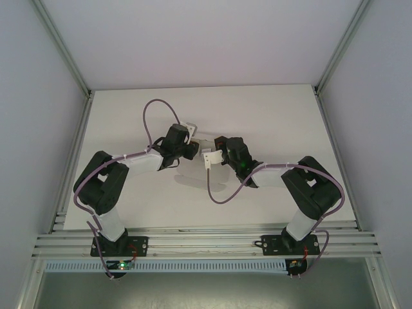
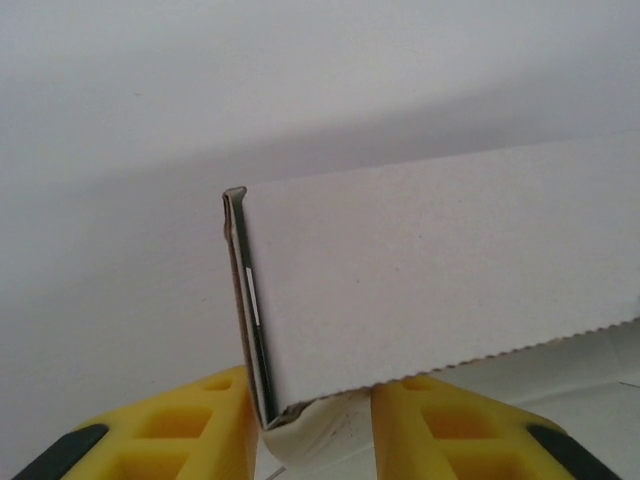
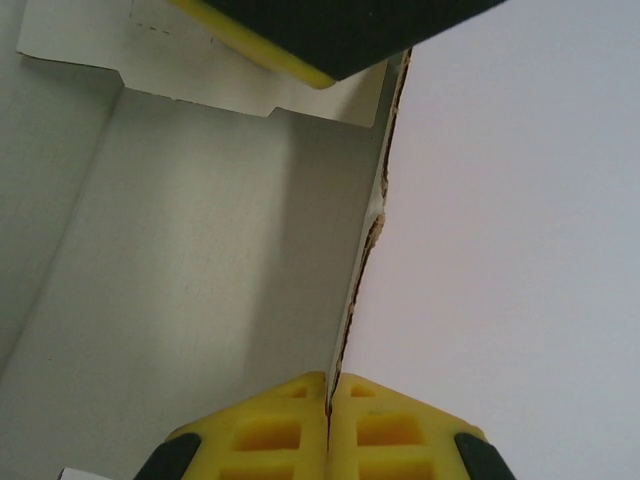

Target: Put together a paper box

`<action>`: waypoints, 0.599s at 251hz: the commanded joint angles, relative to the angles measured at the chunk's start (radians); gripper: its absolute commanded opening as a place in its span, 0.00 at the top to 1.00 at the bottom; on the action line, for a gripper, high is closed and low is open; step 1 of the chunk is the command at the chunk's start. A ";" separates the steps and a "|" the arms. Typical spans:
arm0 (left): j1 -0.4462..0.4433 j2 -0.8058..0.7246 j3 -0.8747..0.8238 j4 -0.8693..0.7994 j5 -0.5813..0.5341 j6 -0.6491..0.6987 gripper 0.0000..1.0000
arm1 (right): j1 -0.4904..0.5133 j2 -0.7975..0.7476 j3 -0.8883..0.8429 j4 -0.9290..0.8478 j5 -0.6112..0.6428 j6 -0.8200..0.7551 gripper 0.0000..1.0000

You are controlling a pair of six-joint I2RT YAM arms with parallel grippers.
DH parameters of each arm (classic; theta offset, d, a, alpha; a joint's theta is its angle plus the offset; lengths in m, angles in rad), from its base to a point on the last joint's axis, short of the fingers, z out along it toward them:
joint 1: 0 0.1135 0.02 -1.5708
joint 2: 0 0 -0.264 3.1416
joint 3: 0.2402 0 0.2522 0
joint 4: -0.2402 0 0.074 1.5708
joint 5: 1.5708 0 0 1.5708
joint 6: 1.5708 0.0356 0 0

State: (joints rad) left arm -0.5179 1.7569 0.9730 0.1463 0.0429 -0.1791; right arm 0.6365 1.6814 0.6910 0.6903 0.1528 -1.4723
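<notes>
Over the table (image 1: 270, 116), arms (image 1: 106, 183) bent inward, right fingers (image 3: 290, 425) clamped on paper box (image 2: 440, 270), left fingers (image 2: 200, 420) astride it, grip unclear

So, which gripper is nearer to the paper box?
Right, if either: the right gripper is shut on a paper box wall; the left gripper straddles its corner, seemingly touching.

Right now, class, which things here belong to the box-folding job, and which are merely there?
Job:
paper box
left pincer, straddling its corner
right pincer, shut on a panel edge

Merely there:
table
purple cables
metal rails
</notes>
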 commanded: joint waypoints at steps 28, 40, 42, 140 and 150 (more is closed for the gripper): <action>0.007 0.027 -0.069 -0.008 -0.097 0.036 0.66 | 0.008 -0.019 0.007 -0.090 -0.070 0.004 1.00; 0.007 0.014 -0.088 0.003 -0.083 0.047 0.65 | 0.007 -0.022 0.009 -0.104 -0.070 0.007 1.00; 0.006 0.013 -0.091 0.006 -0.080 0.050 0.65 | 0.007 -0.023 0.010 -0.107 -0.071 0.007 1.00; 0.047 -0.112 -0.202 0.116 0.102 0.111 0.62 | 0.002 -0.046 0.022 -0.170 -0.089 0.036 1.00; 0.047 -0.109 -0.194 0.114 0.115 0.117 0.63 | 0.002 -0.047 0.025 -0.179 -0.090 0.036 1.00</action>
State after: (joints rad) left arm -0.4892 1.6730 0.7567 0.2253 0.1116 -0.0982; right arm 0.6365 1.6478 0.7071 0.6029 0.1066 -1.4559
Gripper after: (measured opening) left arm 0.379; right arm 0.050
